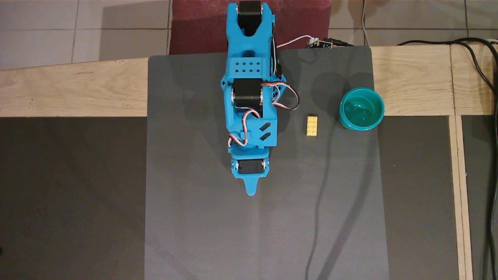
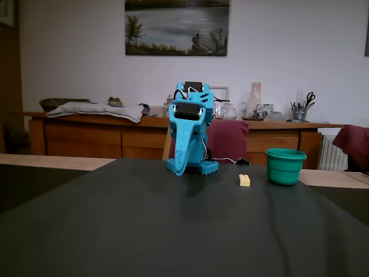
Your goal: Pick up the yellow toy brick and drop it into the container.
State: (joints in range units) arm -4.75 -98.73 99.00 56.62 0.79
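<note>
The yellow toy brick lies flat on the grey mat, studs up; in the fixed view it sits right of the arm. The teal-green cup stands upright and empty just to the brick's right, at the mat's edge, and also shows in the fixed view. The blue arm is folded over its base. My gripper points down at the mat, left of the brick and apart from it. In the fixed view the gripper tapers to one closed tip and holds nothing.
Wooden table strips border the mat. Black cables run along the right edge, and a thin cable shadow crosses the mat below the brick. A dark red chair back stands behind the arm's base.
</note>
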